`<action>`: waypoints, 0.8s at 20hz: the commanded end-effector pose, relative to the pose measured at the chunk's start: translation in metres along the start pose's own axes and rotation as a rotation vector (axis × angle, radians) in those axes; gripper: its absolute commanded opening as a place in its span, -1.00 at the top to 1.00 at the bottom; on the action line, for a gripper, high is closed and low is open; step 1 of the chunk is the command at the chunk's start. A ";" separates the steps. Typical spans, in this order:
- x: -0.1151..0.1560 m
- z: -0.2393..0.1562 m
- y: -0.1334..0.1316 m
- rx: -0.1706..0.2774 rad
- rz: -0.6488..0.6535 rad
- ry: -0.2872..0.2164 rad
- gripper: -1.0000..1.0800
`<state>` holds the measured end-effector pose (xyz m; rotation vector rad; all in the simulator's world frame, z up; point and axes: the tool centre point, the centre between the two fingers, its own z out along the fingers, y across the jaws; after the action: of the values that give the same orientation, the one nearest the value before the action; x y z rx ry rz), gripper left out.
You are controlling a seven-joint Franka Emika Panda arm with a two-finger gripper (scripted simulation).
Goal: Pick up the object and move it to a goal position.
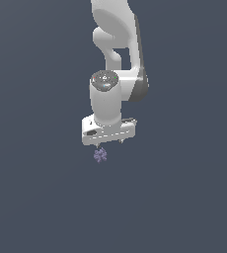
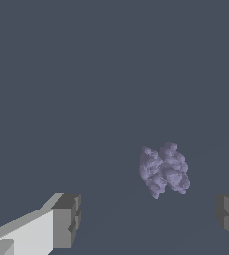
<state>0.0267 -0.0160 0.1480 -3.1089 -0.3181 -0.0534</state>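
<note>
The object (image 1: pixel 100 155) is a tiny pale purple-grey knobbly cluster lying on the flat dark grey ground, just in front of and below the white hand of the arm in the exterior view. In the wrist view the object (image 2: pixel 164 170) shows beyond the fingertips, nearer one finger than the other. My gripper (image 1: pixel 111 141) hangs above it, open, with nothing between its fingers (image 2: pixel 65 220). In the exterior view only the tips of the fingers peek out under the hand.
The white arm (image 1: pixel 116 44) rises behind the hand toward the top of the exterior view. Plain dark grey ground (image 1: pixel 184 197) surrounds the object on all sides.
</note>
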 end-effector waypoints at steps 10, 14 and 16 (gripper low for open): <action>-0.008 0.046 0.041 -0.009 -0.149 -0.032 -0.92; -0.009 0.052 0.045 -0.009 -0.167 -0.036 -0.92; -0.009 0.053 0.046 -0.009 -0.169 -0.037 -0.92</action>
<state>0.0287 -0.0615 0.0951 -3.0882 -0.5752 0.0002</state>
